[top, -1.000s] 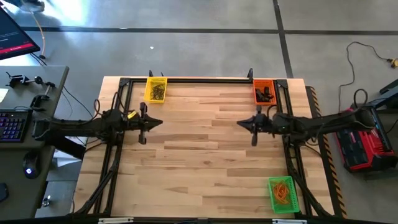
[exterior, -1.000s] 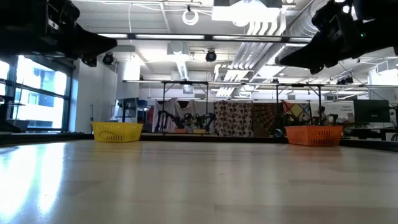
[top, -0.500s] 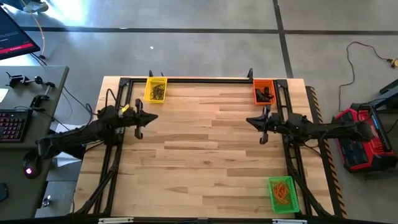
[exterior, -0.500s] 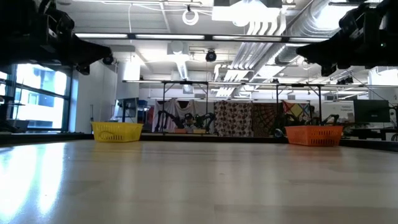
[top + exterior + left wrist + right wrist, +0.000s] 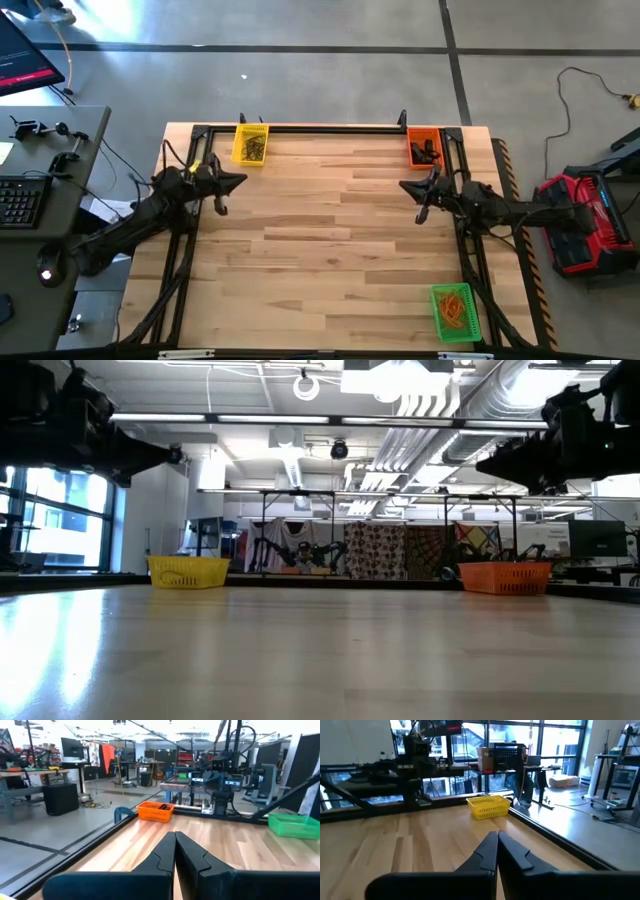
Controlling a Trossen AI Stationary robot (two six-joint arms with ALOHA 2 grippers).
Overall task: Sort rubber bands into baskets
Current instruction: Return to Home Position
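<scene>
Bands (image 5: 254, 150) in yellow basket (image 5: 238, 145): a dark tangle, too small to count.
Bands in orange basket (image 5: 412, 150): a dark clump, colours unclear.
Green basket (image 5: 295, 826): was cut by the left wrist view's edge.
Left arm (image 5: 80, 435), right arm (image 5: 565, 440): the low view's top edge cut them off.

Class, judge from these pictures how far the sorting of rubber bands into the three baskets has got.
Done, it seems: rubber bands lie in the yellow basket, orange basket and green basket; none shows loose on the table. In hand: nothing; left gripper and right gripper are shut, empty, above the table. Left: apparently only parking the arms.
</scene>
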